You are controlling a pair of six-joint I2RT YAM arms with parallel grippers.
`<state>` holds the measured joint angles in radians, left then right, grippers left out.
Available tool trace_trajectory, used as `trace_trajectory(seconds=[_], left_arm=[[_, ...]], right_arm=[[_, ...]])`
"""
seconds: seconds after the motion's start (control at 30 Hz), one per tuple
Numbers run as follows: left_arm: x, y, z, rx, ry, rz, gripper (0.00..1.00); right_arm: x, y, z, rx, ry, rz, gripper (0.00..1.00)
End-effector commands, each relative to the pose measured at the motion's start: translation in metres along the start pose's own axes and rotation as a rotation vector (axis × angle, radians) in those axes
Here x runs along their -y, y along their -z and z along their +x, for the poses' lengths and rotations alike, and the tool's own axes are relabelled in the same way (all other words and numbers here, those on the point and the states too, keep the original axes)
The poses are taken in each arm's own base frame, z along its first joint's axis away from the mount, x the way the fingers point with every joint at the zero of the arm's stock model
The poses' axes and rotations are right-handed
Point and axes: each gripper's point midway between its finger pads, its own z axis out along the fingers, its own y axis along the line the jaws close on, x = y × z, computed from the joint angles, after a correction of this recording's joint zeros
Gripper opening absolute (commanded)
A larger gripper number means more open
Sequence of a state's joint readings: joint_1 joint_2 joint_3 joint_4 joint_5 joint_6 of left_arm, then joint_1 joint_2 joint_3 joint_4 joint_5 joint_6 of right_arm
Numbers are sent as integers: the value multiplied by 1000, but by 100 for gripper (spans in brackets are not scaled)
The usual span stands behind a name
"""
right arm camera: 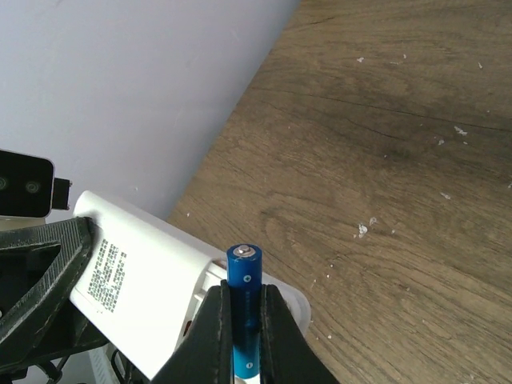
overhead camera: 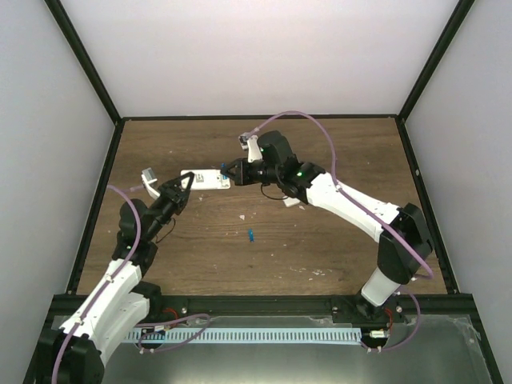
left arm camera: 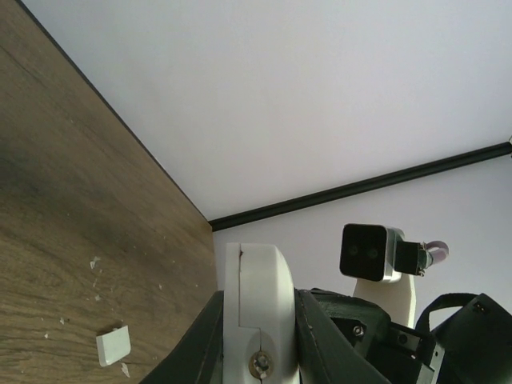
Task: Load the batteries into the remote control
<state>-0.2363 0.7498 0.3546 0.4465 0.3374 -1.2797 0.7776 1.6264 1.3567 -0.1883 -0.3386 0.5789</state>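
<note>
The remote control is a white bar held above the table, and my left gripper is shut on its left end. In the left wrist view the remote fills the gap between the black fingers. My right gripper is shut on a blue battery, its metal tip pointing away from the fingers. That battery stands right over the open compartment end of the remote, whose label faces the camera. A second blue battery lies on the wood near the table's middle.
A small white cover piece lies on the wooden table. White crumbs are scattered over the wood. White walls with black frame bars close in the table at the left, back and right.
</note>
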Motion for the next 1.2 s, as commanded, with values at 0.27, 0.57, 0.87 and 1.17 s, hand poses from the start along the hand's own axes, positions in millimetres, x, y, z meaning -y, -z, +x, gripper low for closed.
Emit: trace_trajectory(seconds=[0.27,0.57,0.87,1.17], left_arm=[[20,5,-11,62,-58,51,0],[17,7,-14,91,-55,66,0],[20,7,-14,106,-55,84,0],[22,7,-14,110,-65,89,0]], right_arm=[[-5,-1,0,3,-11,11,1],[-8,-6,12,-41,-29,13,1],[-4,-7,20,-66,-57,46,1],[1,-11,27,-109,-58,77,1]])
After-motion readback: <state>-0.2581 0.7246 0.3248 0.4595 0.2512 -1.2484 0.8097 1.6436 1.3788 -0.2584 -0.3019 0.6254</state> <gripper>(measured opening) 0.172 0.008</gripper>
